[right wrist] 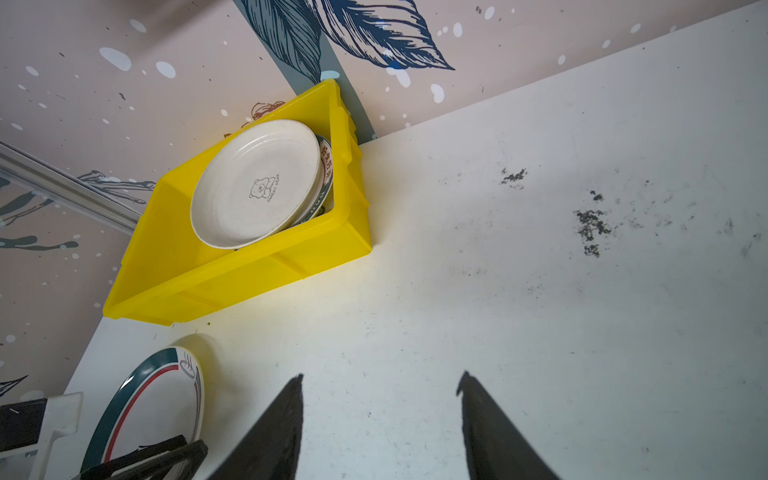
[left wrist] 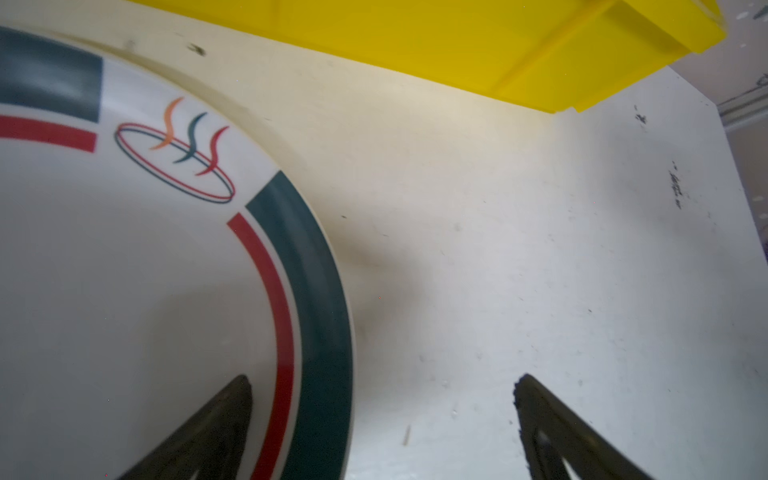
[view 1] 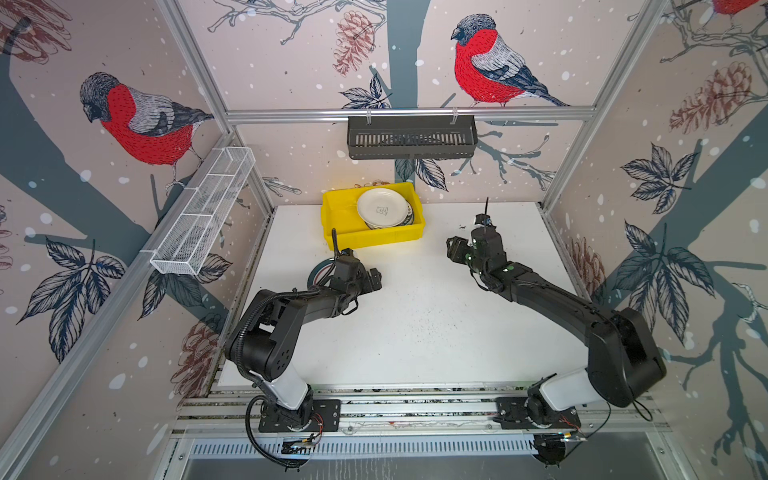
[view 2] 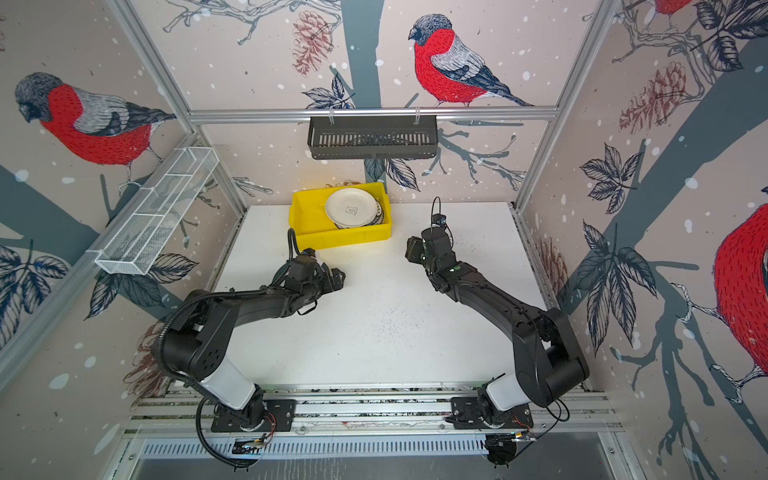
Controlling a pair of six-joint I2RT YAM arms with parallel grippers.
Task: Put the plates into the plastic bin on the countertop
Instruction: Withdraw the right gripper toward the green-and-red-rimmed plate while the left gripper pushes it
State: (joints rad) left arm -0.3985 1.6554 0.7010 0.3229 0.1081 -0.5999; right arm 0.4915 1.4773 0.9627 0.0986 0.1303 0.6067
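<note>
Plates are mostly sitting in the plastic bin (view 1: 376,242) already, stacked at its right end under a cream plate (right wrist: 253,183) with a small bear print. One striped plate (left wrist: 124,270), green and red at the rim, is lying flat on the surface (view 1: 415,324) just in front of the bin's near left corner. Your left claw (left wrist: 383,380) is hanging right over that plate's edge, spread wide and gripping nothing. One finger (left wrist: 232,407) is standing over the plate's well and the other over bare surface, so the rim is running between them. I cannot tell whether either finger is touching. The plate is round, so no long axis is mattering; what counts is that the rim is crossing the gap roughly side-on to the fingers. Your right claw (right wrist: 380,378) is hovering half-parted and empty, well apart to the right, so the left arm is looking like the nearer one. From the plate, the bin is lying farther from you and a little rightward.
</note>
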